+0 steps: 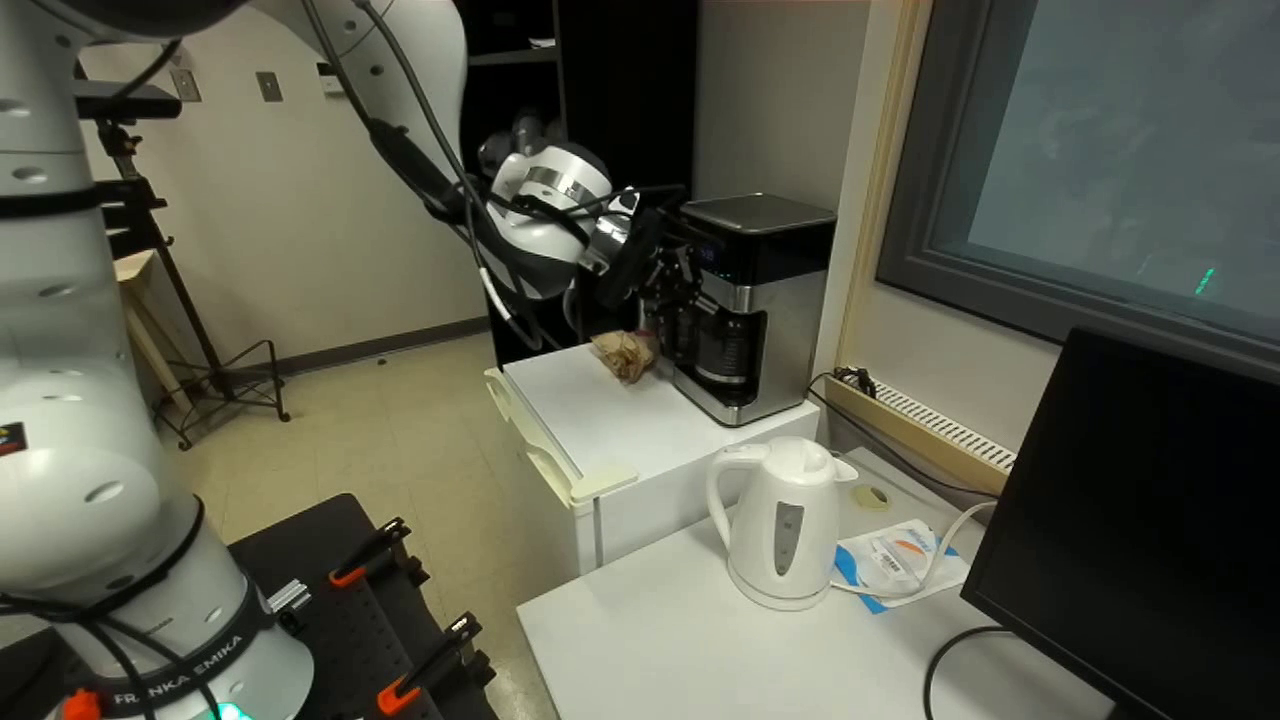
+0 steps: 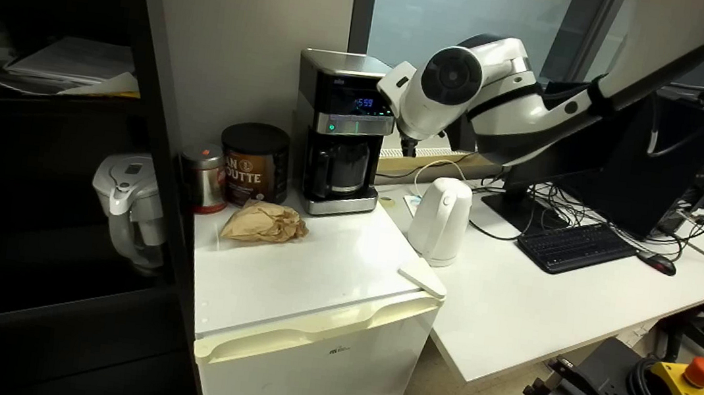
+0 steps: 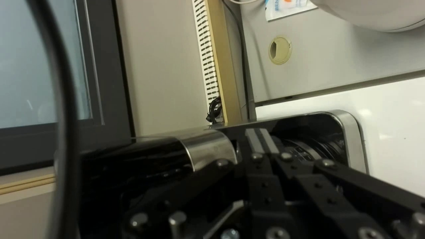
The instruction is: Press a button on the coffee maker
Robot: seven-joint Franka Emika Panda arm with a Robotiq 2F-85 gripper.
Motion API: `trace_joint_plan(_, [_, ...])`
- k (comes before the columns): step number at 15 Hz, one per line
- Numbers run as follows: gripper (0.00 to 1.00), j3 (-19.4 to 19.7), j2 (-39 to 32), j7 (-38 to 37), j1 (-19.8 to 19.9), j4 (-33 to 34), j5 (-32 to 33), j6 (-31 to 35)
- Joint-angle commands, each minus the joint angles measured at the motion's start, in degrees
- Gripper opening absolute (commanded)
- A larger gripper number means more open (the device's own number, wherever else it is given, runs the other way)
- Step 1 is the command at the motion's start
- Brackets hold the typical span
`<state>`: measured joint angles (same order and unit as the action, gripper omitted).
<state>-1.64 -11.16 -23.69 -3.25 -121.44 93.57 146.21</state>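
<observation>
The coffee maker [image 1: 795, 335] is a black and silver box with a flat top and a dark glass carafe [image 2: 349, 167]. It stands upright on a small white fridge. In an exterior view its front [image 2: 353, 125] shows a lit blue clock and a green-lit button [image 2: 331, 127]. My gripper [image 1: 706, 303] is at its front, just below the display. In the wrist view the gripper's fingertips [image 3: 262, 141] are together and empty, beside the silver band [image 3: 211, 146] and over the carafe area. I cannot tell whether they touch. My wrist hides the gripper in an exterior view.
A crumpled brown paper bag [image 2: 264, 222], a coffee can [image 2: 255, 163] and a metal canister [image 2: 205, 177] share the fridge top [image 2: 319, 253]. A white kettle [image 1: 785, 520] and a monitor [image 1: 1140, 520] stand on the desk. A black shelf [image 2: 157, 102] borders the fridge.
</observation>
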Motion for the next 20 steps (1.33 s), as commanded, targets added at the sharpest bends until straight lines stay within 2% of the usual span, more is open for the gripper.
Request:
trace_joint_plan(1, [0.0,-0.3,0.0,-4.7,-0.4,-0.2,6.2,1.4])
trace_joint_plan(11, [0.0,-1.0,0.3,-11.5,-0.3,-0.2,16.2,0.4])
trace_joint_plan(18, [0.0,-1.0,-0.5,-13.8,-0.2,0.9,20.6,0.4])
trace_joint_plan(20, [0.0,-2.1,-0.7,-13.8,1.0,1.3,21.1,0.4])
